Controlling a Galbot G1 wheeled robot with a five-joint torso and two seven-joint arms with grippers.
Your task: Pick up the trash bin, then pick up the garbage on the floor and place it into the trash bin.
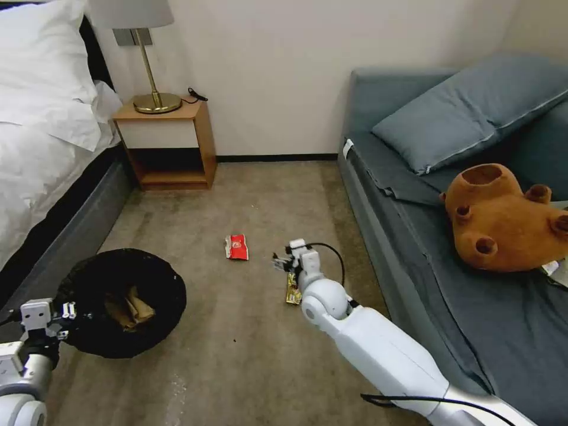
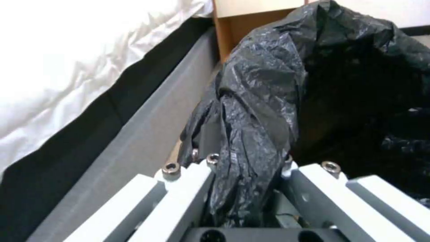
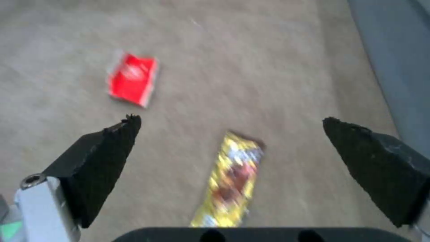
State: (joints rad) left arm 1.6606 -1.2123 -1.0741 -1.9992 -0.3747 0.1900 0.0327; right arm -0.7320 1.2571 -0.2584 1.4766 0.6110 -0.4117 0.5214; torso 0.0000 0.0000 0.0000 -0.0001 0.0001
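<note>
- Black-bagged trash bin (image 1: 124, 302) sits near left, left gripper (image 2: 244, 174) clamped on its liner.
- Right gripper (image 3: 228, 131), jaws wide and empty, hovers over gold wrapper (image 3: 230, 185); next: descend, close.
- Red packet (image 1: 236, 247) lies beyond.

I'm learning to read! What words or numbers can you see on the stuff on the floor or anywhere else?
None can be read.
Red packet: a pale mark in its middle, too blurred to read.
Gold wrapper: colourful print, too blurred to read.
Sofa: a small white tag on its edge, too small to read.
Bin, held by the left end effector: no writing visible.
Right end effector, open above the wrapper: no writing visible.
</note>
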